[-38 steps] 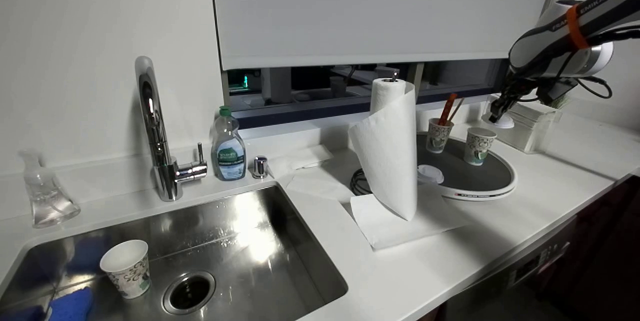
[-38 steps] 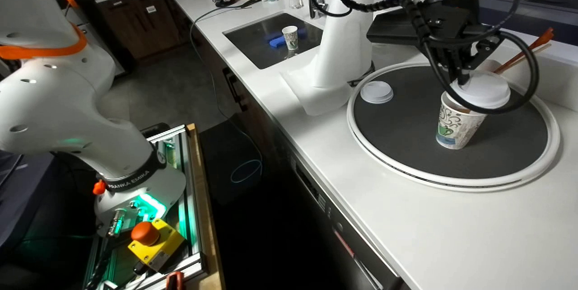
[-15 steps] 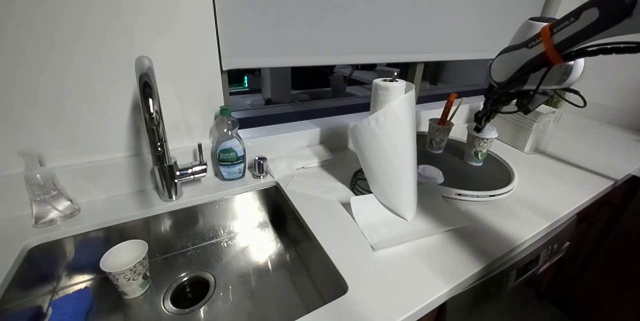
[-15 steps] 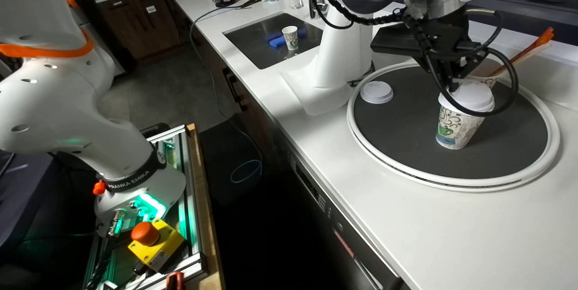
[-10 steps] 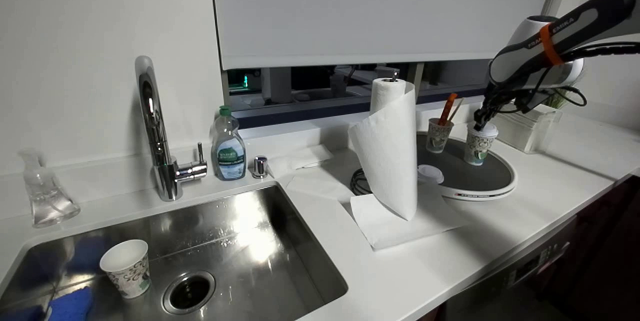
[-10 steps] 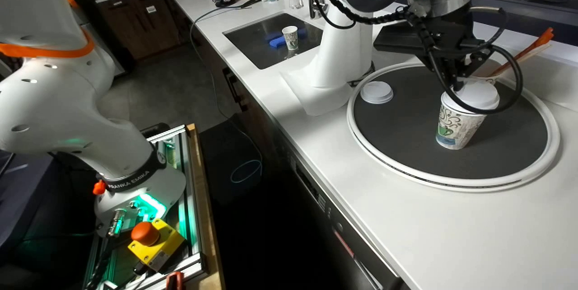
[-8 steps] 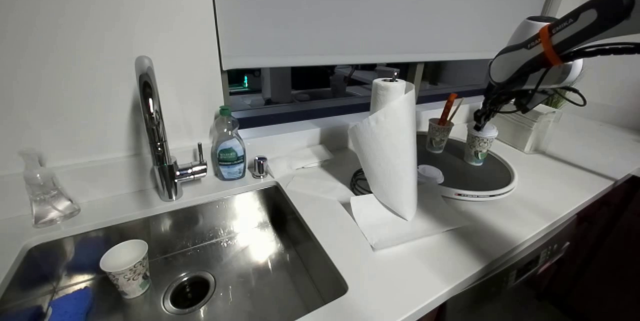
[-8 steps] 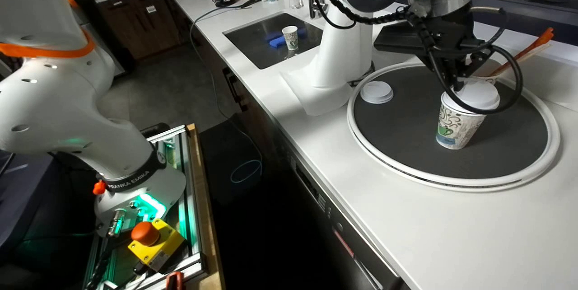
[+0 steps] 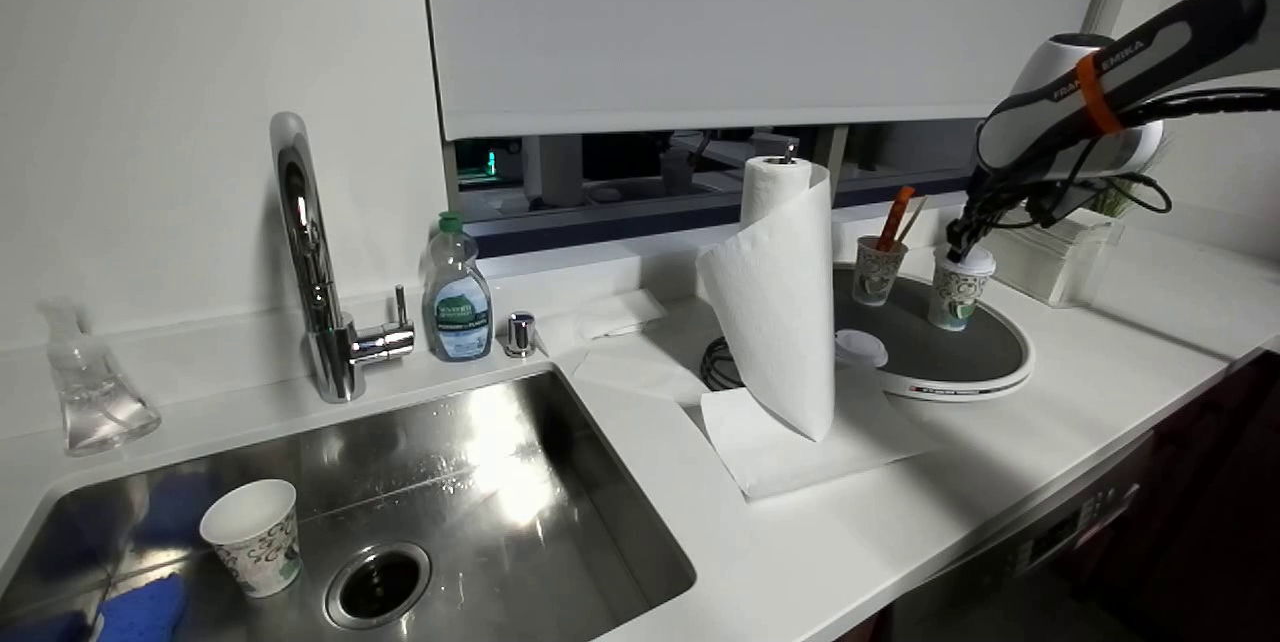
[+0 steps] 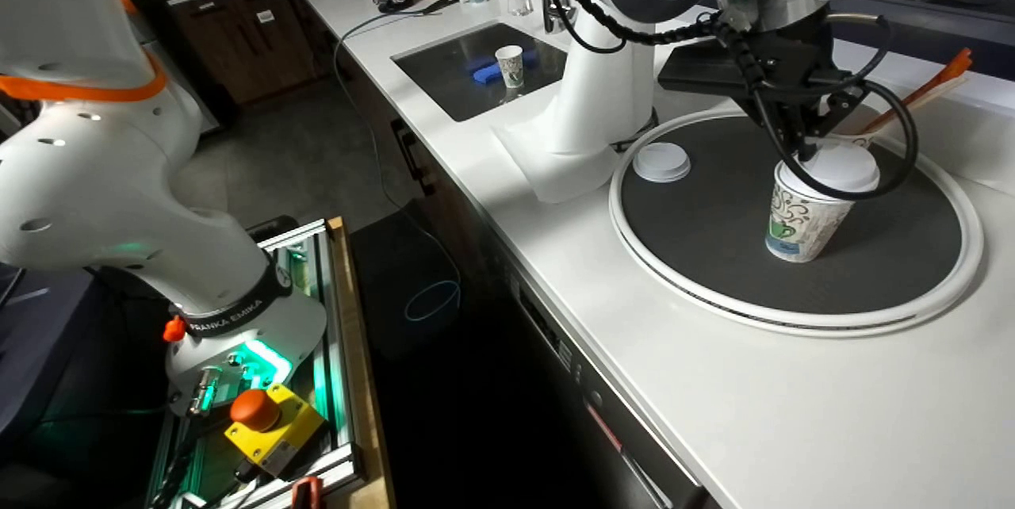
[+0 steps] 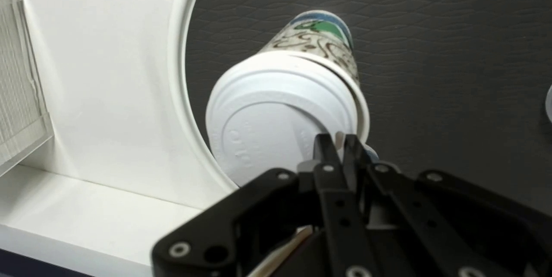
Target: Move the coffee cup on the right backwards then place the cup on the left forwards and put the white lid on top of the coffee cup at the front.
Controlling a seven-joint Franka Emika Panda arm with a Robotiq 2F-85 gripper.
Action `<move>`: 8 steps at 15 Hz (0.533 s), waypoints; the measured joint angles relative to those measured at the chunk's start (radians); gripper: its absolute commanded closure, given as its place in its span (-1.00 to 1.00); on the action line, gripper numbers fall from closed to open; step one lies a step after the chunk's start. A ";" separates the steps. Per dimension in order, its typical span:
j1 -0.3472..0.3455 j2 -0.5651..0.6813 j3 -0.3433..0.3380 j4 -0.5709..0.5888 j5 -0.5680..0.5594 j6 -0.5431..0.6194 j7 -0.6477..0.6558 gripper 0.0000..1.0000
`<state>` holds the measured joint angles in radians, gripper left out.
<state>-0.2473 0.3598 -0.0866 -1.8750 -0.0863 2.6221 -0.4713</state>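
A robot gripper (image 11: 338, 141) pinches the edge of a white lid (image 11: 271, 117), which sits off-centre over the near paper cup (image 10: 799, 225). To the left, another lid (image 10: 662, 162) lies on the round dark tray (image 10: 706, 239).

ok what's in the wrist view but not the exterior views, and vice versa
Only the wrist view: raised lettering on the white lid; a gap between it and the rim of the coffee cup. Only the exterior views: the sink with a paper cup and blue sponge. Shared: the lid and coffee cup, fingers at the lid's edge, the dark plate.
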 measured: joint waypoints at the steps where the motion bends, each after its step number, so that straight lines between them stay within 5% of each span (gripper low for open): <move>1: 0.000 0.000 -0.001 0.003 -0.002 0.000 0.004 0.95; 8: 0.005 -0.001 -0.002 0.014 -0.013 0.000 0.016 0.95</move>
<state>-0.2422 0.3586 -0.0884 -1.8611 -0.0991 2.6220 -0.4553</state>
